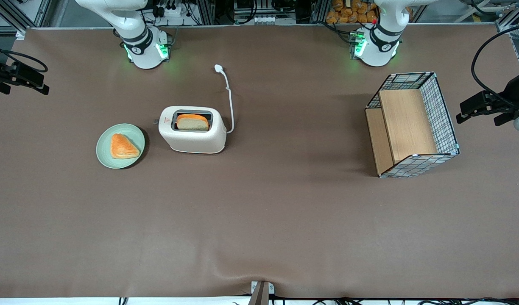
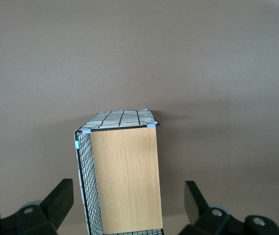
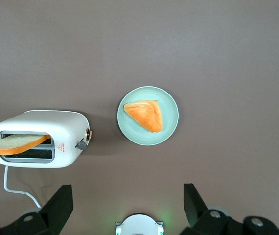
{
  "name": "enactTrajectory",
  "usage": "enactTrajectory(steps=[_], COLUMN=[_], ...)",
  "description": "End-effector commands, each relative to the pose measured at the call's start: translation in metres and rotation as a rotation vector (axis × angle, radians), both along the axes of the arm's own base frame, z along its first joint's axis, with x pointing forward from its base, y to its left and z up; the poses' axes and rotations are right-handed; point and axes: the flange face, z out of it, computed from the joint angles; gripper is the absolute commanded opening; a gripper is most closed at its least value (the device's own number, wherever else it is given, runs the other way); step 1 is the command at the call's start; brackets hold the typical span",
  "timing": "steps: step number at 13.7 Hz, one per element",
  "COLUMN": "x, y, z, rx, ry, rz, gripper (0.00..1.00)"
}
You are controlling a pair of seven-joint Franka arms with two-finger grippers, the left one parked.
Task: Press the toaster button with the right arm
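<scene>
gripper (image 3: 127, 208) high above the table (image 3: 218, 49), fingers (image 3: 56, 205) spread wide, holding nothing | toaster (image 3: 39, 138) with bread slice (image 3: 17, 143) sticking out of a slot | button (image 3: 81, 145) on its narrow end, facing plate (image 3: 148, 116) | triangular toast (image 3: 145, 114) on plate | cord (image 3: 17, 188) trails from toaster

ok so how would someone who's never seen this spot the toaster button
Find the cream toaster beside the green plate. On its narrow end facing that plate sits the toaster button, a small grey nub beside a brassy round knob. The pincer hangs open above.
</scene>
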Motion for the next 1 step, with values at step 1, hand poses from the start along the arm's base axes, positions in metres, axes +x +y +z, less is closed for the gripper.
enactTrajectory(steps=[1], x=[0.0027], y=[-0.0024], z=[0.0052], rx=[-0.024], ry=[0.005], rz=[-0.014], gripper=[1.0])
